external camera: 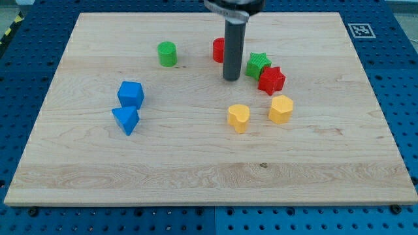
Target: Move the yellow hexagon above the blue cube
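Observation:
The yellow hexagon [281,109] lies right of the board's middle. The blue cube [130,94] lies at the view's left, far from it. My tip [231,79] rests on the board above and to the left of the yellow hexagon, touching no block that I can see. It stands just left of the green star [258,64] and the red star [271,79]. The rod hides part of a red block [218,49] behind it.
A second yellow block [239,117], rounded, lies left of the hexagon. A blue triangle [125,120] sits just below the blue cube. A green cylinder [167,53] stands at the upper left of the middle. The wooden board [209,176] lies on a blue perforated table.

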`<state>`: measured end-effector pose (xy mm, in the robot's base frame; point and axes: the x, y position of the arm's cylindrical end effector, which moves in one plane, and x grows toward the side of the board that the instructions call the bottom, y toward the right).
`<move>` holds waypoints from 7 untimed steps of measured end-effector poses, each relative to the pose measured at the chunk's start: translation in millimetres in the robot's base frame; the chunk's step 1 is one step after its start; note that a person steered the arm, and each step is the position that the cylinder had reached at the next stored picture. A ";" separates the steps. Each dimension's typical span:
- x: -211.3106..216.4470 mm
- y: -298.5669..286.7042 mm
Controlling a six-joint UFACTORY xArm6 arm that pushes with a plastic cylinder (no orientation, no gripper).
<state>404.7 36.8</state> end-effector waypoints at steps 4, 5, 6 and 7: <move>142.7 -12.4; 154.7 38.2; 132.1 76.0; 108.3 109.6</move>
<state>513.0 146.3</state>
